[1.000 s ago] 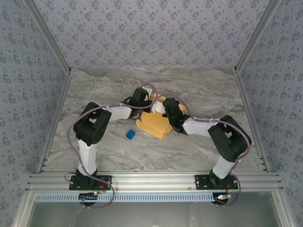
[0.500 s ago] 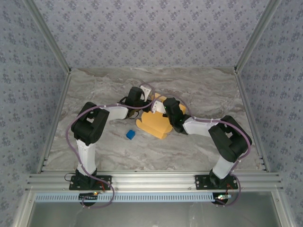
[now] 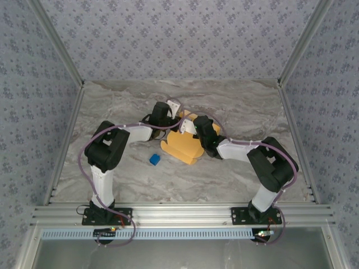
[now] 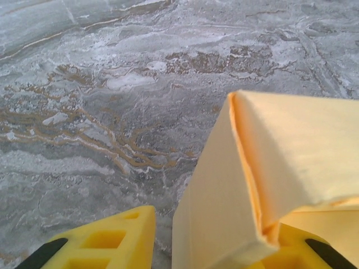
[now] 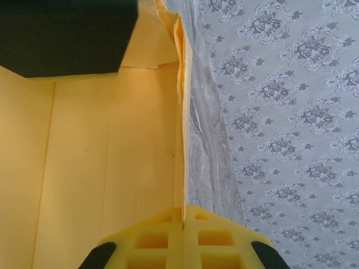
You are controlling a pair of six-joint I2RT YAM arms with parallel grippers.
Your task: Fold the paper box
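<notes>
Found paper box at centre of top view, on table, between both arms. Observed right gripper clenched on the box's thin wall edge, lower centre of its wrist view. Observed left gripper straddling a folded corner, jaws apart, not clamped. Judged likely: crushed corner if squeezed off the crease; torn or buckled wall under sideways pull; flap springback upon release.

The left arm and right arm have white links, bulky black joints, thin purple cables; fingers are latticed yellow.
</notes>
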